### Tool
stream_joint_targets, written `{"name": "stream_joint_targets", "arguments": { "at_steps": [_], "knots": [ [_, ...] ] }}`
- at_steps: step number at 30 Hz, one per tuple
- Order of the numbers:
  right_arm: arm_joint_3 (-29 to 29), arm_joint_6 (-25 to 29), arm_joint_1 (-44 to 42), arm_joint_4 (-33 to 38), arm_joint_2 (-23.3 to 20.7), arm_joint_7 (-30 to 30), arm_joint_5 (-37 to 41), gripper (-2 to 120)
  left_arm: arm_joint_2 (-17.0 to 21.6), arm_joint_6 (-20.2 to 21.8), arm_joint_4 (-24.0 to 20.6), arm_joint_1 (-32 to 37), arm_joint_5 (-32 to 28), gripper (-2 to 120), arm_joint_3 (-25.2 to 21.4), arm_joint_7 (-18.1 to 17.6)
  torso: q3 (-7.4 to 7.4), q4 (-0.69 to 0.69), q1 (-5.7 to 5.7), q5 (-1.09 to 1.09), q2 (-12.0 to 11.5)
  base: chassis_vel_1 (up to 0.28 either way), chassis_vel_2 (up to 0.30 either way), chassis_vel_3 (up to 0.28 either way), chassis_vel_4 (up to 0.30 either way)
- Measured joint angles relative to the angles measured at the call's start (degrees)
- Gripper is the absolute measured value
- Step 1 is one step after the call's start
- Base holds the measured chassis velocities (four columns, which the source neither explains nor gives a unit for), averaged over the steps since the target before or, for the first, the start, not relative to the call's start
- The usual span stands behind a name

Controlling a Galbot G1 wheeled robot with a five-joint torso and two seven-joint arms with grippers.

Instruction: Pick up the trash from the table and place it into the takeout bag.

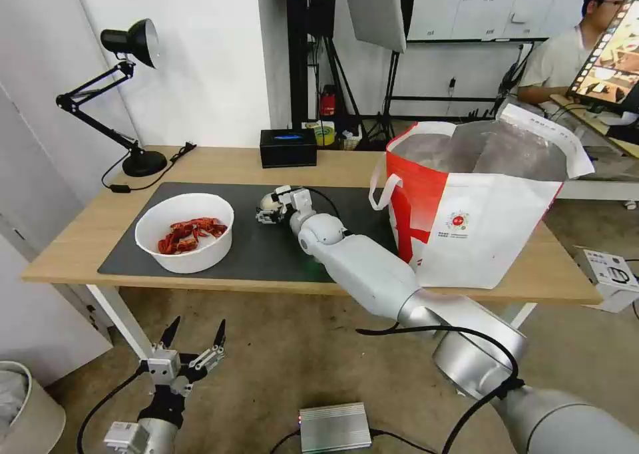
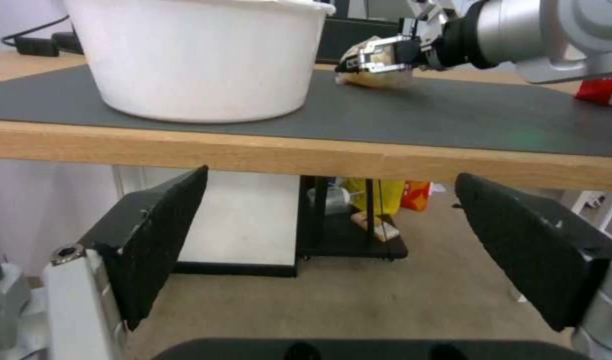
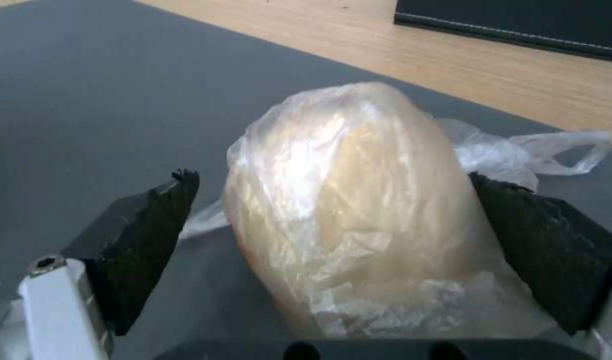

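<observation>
We see the knotted clear bag (image 3: 359, 215) sitting dead centre between the right end effector's (image 3: 339, 235) pads, jaws wide and not yet clamped, its long axis running away from the wrist. It lies on the worktop's (image 1: 219, 164) mat, between bowl (image 1: 185, 231) and takeout bag (image 1: 476, 231). Left end effector (image 1: 193, 341) hangs open below the edge, farther off.

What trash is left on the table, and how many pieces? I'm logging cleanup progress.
2. The white bowl of red shells sits on the mat's left; the knotted clear bag lies mid-mat between the right end effector's open fingers. The takeout bag may hide others.
</observation>
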Motion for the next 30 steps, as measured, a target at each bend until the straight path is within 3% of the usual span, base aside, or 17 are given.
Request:
{"name": "stream_joint_targets", "arguments": {
  "at_steps": [3,15,17,30],
  "knots": [
    [-0.1,0.0,0.0,0.0,0.0,0.0,-0.1,100,-0.1,0.0,0.0,0.0,0.0,100,0.2,0.1,0.0,0.0,0.0,0.0,0.0,0.0,0.0,0.0,0.0],
    [-0.1,0.2,-1.0,0.1,-0.1,1.1,-1.0,57,-0.1,-0.4,0.1,0.6,0.2,100,0.4,0.4,0.0,0.0,0.0,0.0,0.0,0.0,0.0,0.0,0.0],
    [-0.2,0.6,-1.0,0.4,-0.1,1.4,-1.0,45,-0.1,-0.7,0.0,0.8,0.3,100,0.4,0.5,0.0,0.01,0.0,0.0,0.0,0.0,0.0,0.0,0.0],
    [-0.2,1.1,-1.0,4.7,-0.7,3.4,-1.1,7,0.0,-0.8,-0.7,0.7,0.1,100,-0.4,0.6,0.0,0.01,0.0,0.0,0.0,0.0,0.0,0.0,0.0]
  ]
}}
